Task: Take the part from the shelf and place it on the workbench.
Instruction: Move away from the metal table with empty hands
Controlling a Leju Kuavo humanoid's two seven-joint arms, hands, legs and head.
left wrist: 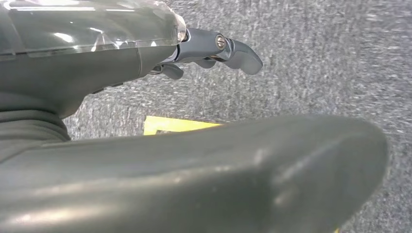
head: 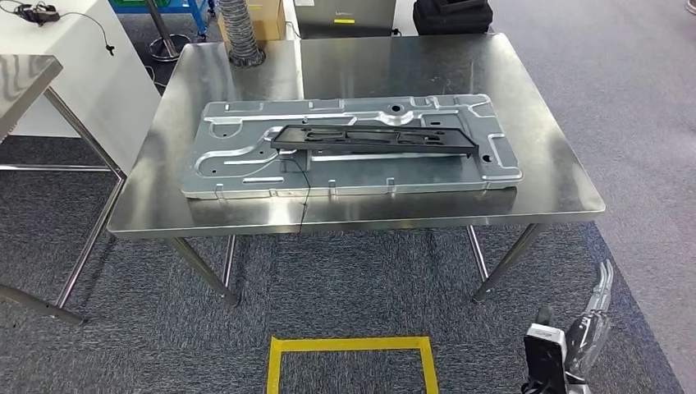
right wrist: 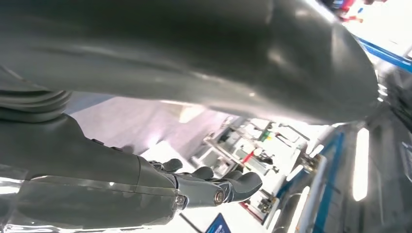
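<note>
Looking down from the head: steel workbench [head: 542, 176] straight ahead, standing on grey carpet [head: 361, 279]. Lying flat across the middle of its top, a large grey stamped metal plate [head: 246, 156]. Resting on that plate, a long black part [head: 373, 138], running lengthwise and reaching almost to the plate's right end. Trailing from the part's left end, a thin black cable [head: 305, 193], down over the plate and across the front edge of the bench. Marked on the carpet in front of the bench, a square of yellow tape [head: 351, 345]. Low at the right edge, raised beside the body, right hand [head: 592, 320], with nothing in it. Off to the left, the corner of a second steel table [head: 25, 74]; behind the bench, a grey ribbed hose [head: 240, 33] and a cardboard box [head: 267, 18].

Turning to the left wrist: left hand [left wrist: 214, 51] over the carpet, thumb big and blurred in the foreground, dark fingers [left wrist: 243, 56] stretched out and slightly bent, holding nothing. Peeking between thumb and palm, a strip of the yellow tape.

Turning to the right wrist: right hand, fingers [right wrist: 243, 184] loosely extended with a slight curl, gripping nothing; behind it a bright, blurred room, too washed out to tell apart.
</note>
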